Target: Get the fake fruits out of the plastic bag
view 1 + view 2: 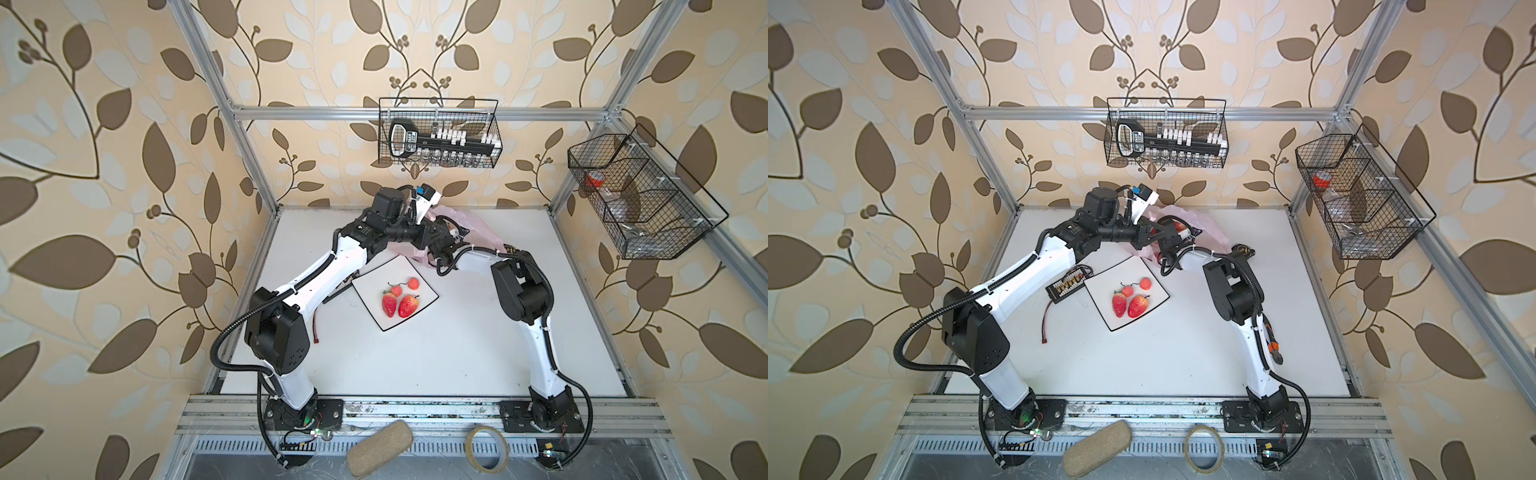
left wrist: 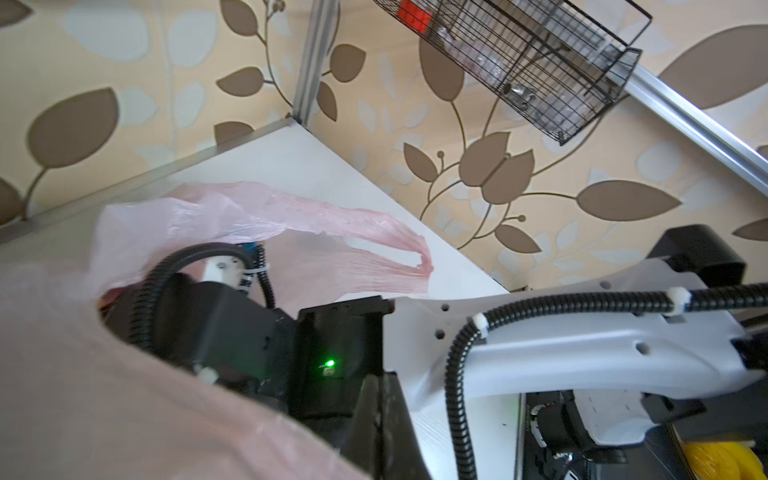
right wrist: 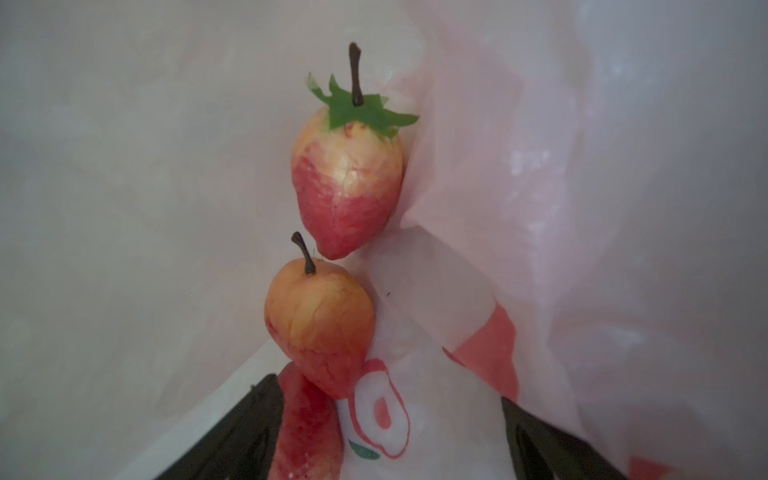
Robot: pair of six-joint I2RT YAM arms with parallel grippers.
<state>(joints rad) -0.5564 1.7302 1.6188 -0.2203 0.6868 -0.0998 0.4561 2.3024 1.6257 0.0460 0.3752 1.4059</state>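
Plastic bag (image 1: 478, 229) at 1 o'clock off plate (image 1: 368, 289), far side of desk (image 1: 457, 353). Left fingers (image 2: 376, 419) pinched shut on bag rim. Right fingers (image 3: 536, 436) wide apart inside bag, three strawberries (image 3: 347, 183) ahead. I judge strawberries light, firm, glossy-slick: grip across belly, not stem. Film may snag.

both top views are bright, evenly lit, with soft shadows and bent edges. in the left wrist view the near plastic bag (image 2: 104, 415) is blurred; the right wrist view is dim and hazy.
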